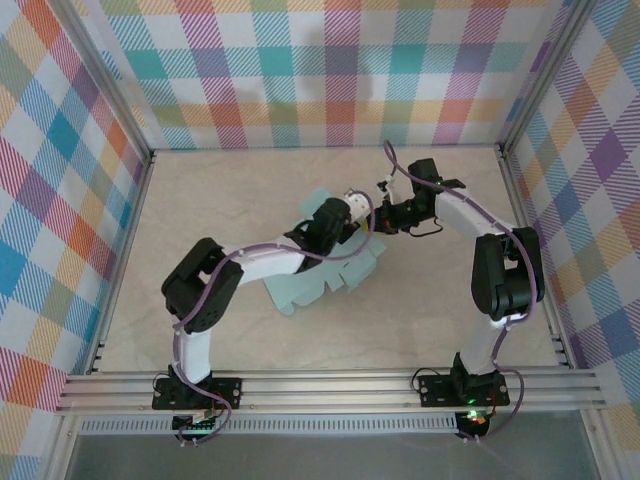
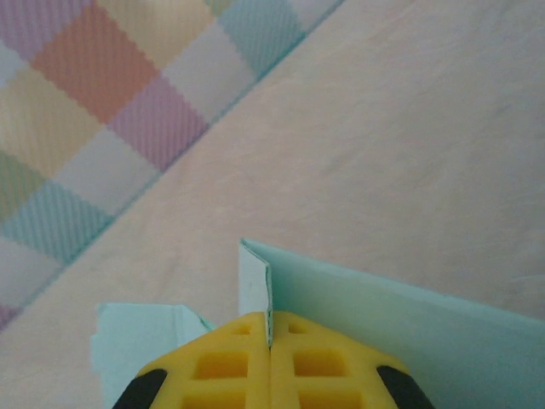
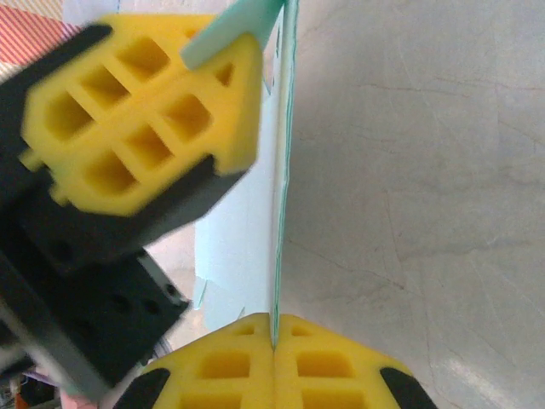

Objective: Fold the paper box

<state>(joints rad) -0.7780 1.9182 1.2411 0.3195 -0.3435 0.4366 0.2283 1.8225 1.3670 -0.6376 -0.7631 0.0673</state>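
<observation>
The paper box (image 1: 322, 282) is a pale mint-green die-cut sheet, partly lifted off the table between the two arms, with its tabbed edge toward the near side. My left gripper (image 1: 357, 213) is shut on a folded upright edge of the card (image 2: 400, 319), and the jaws (image 2: 271, 331) meet on it. My right gripper (image 1: 386, 216) faces it from the right. Its jaws (image 3: 274, 331) are shut on the sheet's thin edge (image 3: 243, 213). In the right wrist view the left gripper's yellow fingers (image 3: 145, 111) sit close by, pinching the same card.
The beige table (image 1: 450, 310) is fenced by plaid walls (image 1: 330, 80) on the back and both sides. An aluminium rail (image 1: 330, 388) carries both arm bases along the near edge. A loose flap of the sheet (image 2: 136, 341) lies left of the left fingers.
</observation>
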